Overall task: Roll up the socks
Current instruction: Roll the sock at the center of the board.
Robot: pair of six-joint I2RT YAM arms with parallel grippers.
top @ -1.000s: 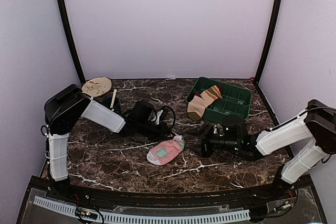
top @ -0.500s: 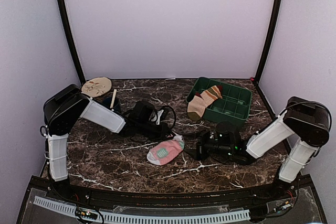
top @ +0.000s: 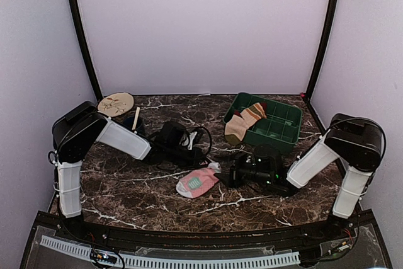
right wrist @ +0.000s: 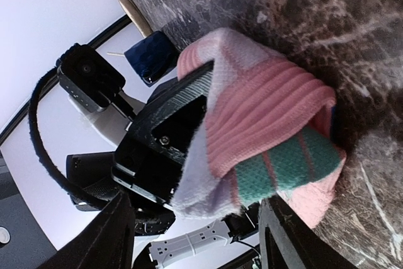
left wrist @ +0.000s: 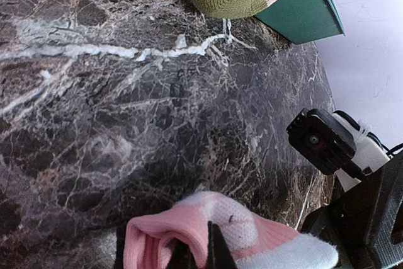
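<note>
- Top view: my left gripper (top: 206,163) sits at centre frame, low over the dark marble table (top: 126,187). Its jaws are clenched on the upper right end of the pink sock (top: 197,183). The sock lies partly folded on the table, just below centre.
- Top view: my right gripper (top: 225,174) points in from the right, just beside the pink sock's right end. Its jaws are spread wide and hold nothing.
- Top view: the tan sock (top: 241,125) drapes over the left corner of the green tray (top: 277,138), right of centre, well apart from the pink sock. A pale round disc (top: 116,103) lies at the table's far left corner.
- Left wrist view: the pink sock's white-edged cuff fills the bottom centre, bunched around my dark fingertips (left wrist: 215,250), which pinch it. At top centre the tan sock's olive toe hangs over the tray's wall. The right arm's black camera (left wrist: 321,140) shows at the right edge.
- Right wrist view: my two fingers (right wrist: 119,237) stand at the bottom left and bottom right, wide apart. The pink sock, with its mint patch, lies on the marble between and beyond them, right of centre. I cannot tell whether either finger touches it. The left gripper's black body bites the sock's left edge. A dark blue object (right wrist: 150,55) and a wooden stick (right wrist: 133,16) show at upper left.
</note>
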